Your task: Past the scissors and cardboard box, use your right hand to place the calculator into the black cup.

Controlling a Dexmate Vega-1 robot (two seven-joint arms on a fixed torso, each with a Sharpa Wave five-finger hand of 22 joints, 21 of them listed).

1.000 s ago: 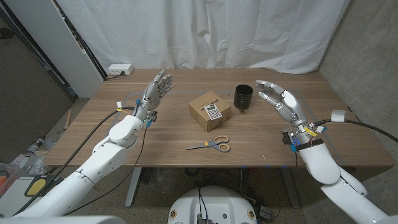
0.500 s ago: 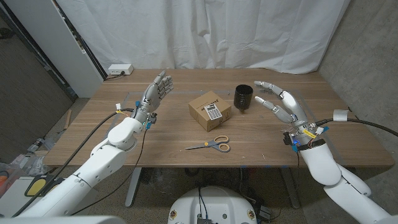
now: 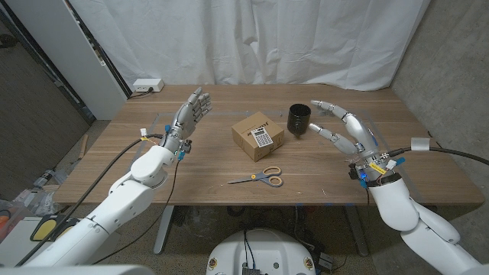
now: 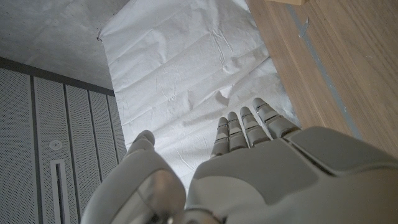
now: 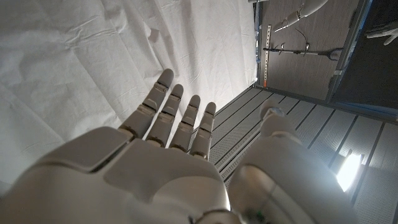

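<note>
A small grey calculator (image 3: 262, 137) lies on top of a cardboard box (image 3: 257, 135) at the table's middle. The black cup (image 3: 299, 120) stands upright just right of the box. Scissors (image 3: 260, 178) with tan handles lie in front of the box. My right hand (image 3: 345, 128) is raised right of the cup, fingers spread, holding nothing; its palm (image 5: 149, 168) shows in the right wrist view against the white curtain. My left hand (image 3: 190, 114) is raised left of the box, fingers straight and empty, and its palm (image 4: 261, 168) shows in the left wrist view.
The wooden table (image 3: 214, 164) is backed by a white curtain (image 3: 252, 38). A white power strip (image 3: 147, 85) sits at the far left corner. A white panel (image 3: 69, 53) stands left of the table.
My right hand has tilted slightly, bringing its fingertips nearer the cup. The left hand and the objects have stayed put.
</note>
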